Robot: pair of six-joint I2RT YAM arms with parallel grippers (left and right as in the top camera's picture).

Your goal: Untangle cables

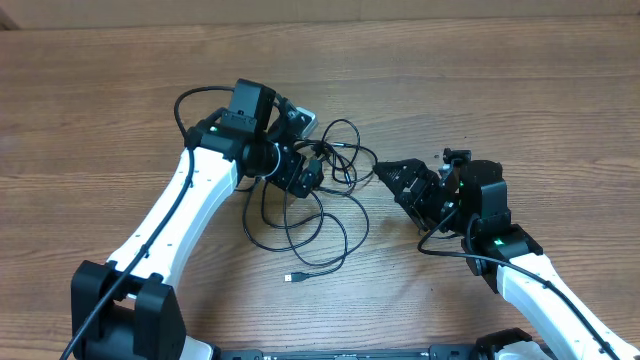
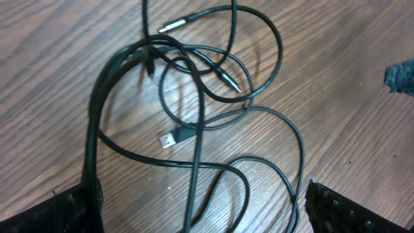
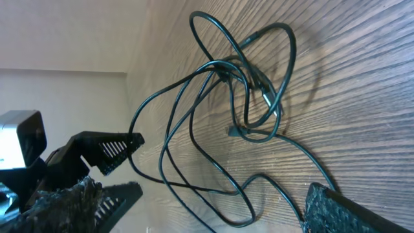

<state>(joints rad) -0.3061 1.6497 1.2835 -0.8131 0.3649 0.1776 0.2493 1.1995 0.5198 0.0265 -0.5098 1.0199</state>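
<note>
Overhead, the worktop (image 1: 500,90) is brown wood-grain board with the grain running side to side. The right wrist view catches a plain pale wall (image 3: 58,39) behind its far edge.

From the 7 o'clock corner the white left arm (image 1: 170,215) slants up toward 1 o'clock, bends at a black wrist where a small green light (image 1: 213,127) glows, and turns down over the tangle. Its left hand (image 1: 308,180) is released, fingers (image 2: 336,210) spread wide at the lower corners of its own camera. Several strands run down against the other finger.

The cables (image 1: 330,165) lie in loose, overlapping black loops at the middle of the worktop, under and just beside that hand. One metal-tipped plug (image 1: 293,277) lies alone at the tangle's 6 o'clock.

At the tangle's 3 o'clock the right hand (image 1: 385,172) points toward 10 o'clock. It is released too, gripping nothing, and its white arm (image 1: 545,290) comes in from the 5 o'clock corner.
</note>
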